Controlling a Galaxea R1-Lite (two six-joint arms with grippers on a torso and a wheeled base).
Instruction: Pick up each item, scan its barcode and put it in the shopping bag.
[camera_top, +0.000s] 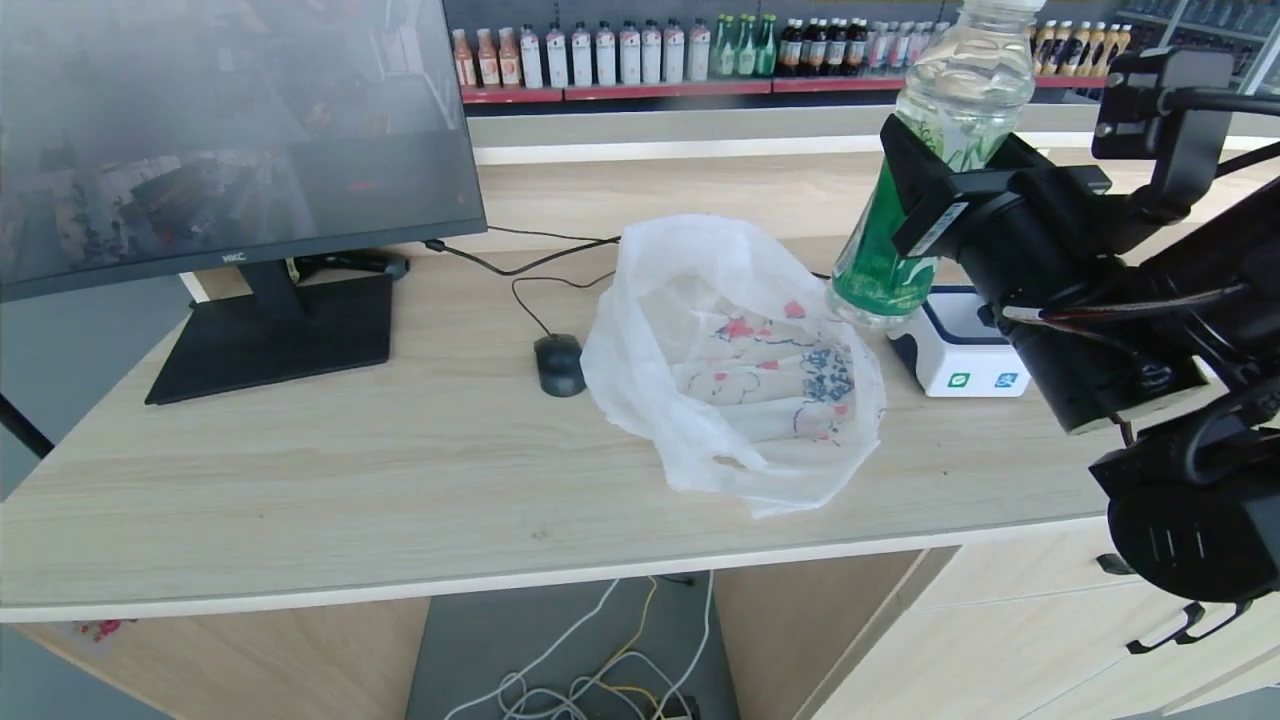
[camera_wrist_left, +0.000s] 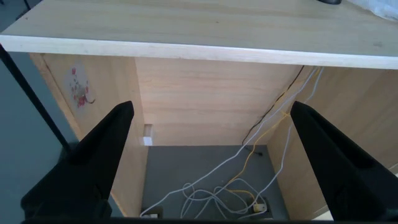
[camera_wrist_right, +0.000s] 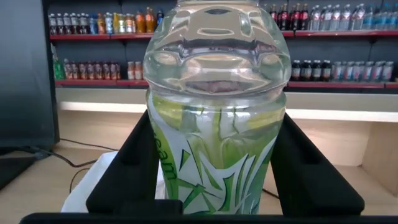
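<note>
Bottle (camera_top: 970, 95) is off the desk (camera_top: 350, 470), slightly tilted, gripped around its middle by the right claw (camera_top: 935, 175). Its base is right over the scanner (camera_top: 965, 355), which sits just right of the bag (camera_top: 730, 360). This looks like the scan step: the bag lying open shows only its own printed pattern, and this bottle is yet to go in. The right arm comes in from the bag's right with the wrist raised, while the left claw (camera_wrist_left: 211, 112) hangs wide and empty, below the desk edge, well apart from the bag.
</note>
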